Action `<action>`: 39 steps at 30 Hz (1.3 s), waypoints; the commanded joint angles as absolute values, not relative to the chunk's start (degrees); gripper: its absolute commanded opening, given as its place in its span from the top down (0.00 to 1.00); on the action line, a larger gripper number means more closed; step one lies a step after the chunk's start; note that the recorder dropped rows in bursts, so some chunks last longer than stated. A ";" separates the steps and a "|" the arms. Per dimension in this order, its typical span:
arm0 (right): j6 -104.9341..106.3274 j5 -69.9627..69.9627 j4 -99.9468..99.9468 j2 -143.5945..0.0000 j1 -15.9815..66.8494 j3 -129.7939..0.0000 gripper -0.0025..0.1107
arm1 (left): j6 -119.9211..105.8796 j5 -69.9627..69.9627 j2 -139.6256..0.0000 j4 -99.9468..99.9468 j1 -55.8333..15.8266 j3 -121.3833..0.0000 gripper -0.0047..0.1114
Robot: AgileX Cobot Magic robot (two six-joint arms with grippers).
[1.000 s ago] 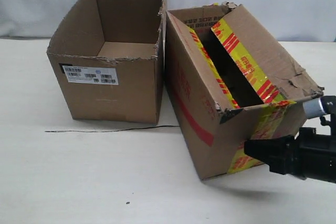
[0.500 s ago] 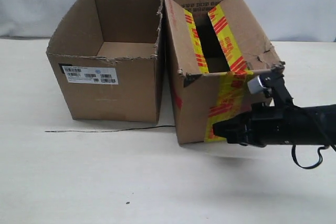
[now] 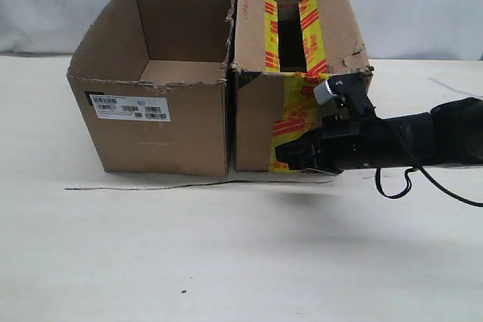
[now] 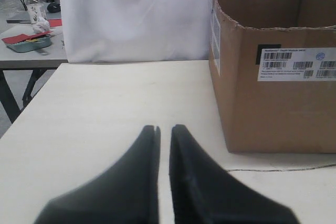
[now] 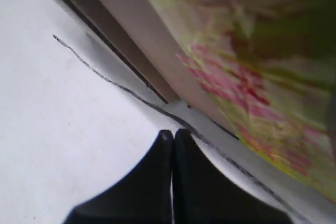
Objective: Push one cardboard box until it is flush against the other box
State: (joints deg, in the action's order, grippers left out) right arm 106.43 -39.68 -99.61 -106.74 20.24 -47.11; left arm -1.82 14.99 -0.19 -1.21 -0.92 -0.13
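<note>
The cardboard box (image 3: 253,120) with yellow-and-red tape stands upright right of centre in the exterior view, its left side against the other box (image 3: 162,137), the plain one with a white barcode label. My right gripper (image 3: 284,157) is shut and empty, its tip low against the taped front face. The right wrist view shows its fingertips (image 5: 172,132) together over the table, with the blurred taped box (image 5: 252,51) close beside them. In the left wrist view my left gripper (image 4: 165,128) hovers over bare table, fingers nearly together and empty, well short of the other box (image 4: 278,108).
A thin black line (image 3: 151,186) runs along the white table (image 3: 226,262) in front of both boxes. A white cloth backdrop (image 3: 423,5) hangs behind. Off the table's far side stands another table with a bottle (image 4: 35,4).
The right gripper swept left and swung the taped box round, from skewed and apart to square beside the plain box. The plain box stayed put.
</note>
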 commanded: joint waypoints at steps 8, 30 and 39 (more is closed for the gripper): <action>99.13 -38.18 -94.24 -103.58 20.49 -47.71 0.98 | -1.90 14.05 0.00 -0.78 -0.84 0.00 0.96; 81.05 5.78 -86.48 -51.20 20.49 -17.84 0.98 | -1.90 14.05 0.00 -0.78 -0.84 0.00 0.96; 73.84 7.03 -86.48 -31.24 20.49 -6.42 0.98 | -1.90 14.20 0.00 -0.78 -0.84 0.00 0.96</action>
State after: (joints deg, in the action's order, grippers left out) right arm 75.42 6.70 -86.61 -36.06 20.48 -9.20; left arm -1.82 14.99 -0.19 -1.21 -0.92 -0.13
